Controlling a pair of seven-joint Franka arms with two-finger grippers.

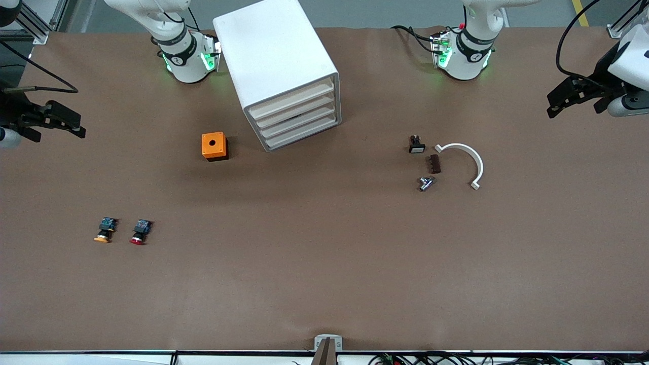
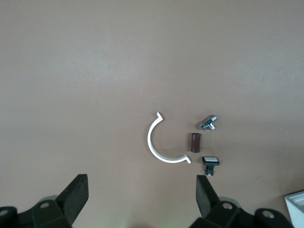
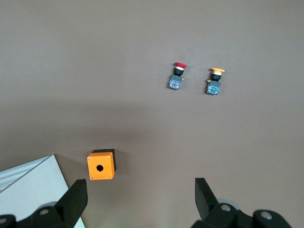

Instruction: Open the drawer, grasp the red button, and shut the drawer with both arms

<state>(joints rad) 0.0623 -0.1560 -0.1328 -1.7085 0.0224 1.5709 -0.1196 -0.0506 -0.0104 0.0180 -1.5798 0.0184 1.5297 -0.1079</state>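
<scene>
The white cabinet (image 1: pixel 274 50) stands between the two arm bases, with four cream drawer fronts (image 1: pixel 296 114) all pushed in. The red-capped button (image 1: pixel 140 232) lies on the brown table toward the right arm's end, nearer the front camera than the cabinet. It also shows in the right wrist view (image 3: pixel 176 76). My right gripper (image 1: pixel 76 124) is open and empty, up over the right arm's end of the table (image 3: pixel 140 183). My left gripper (image 1: pixel 552 104) is open and empty, up over the left arm's end (image 2: pixel 141 183).
A yellow-capped button (image 1: pixel 105 229) lies beside the red one. An orange box with a hole (image 1: pixel 214 146) sits beside the cabinet. Toward the left arm's end lie a black-and-white switch (image 1: pixel 417 144), a brown block (image 1: pixel 434 163), a metal fitting (image 1: pixel 426 183) and a white curved clip (image 1: pixel 464 159).
</scene>
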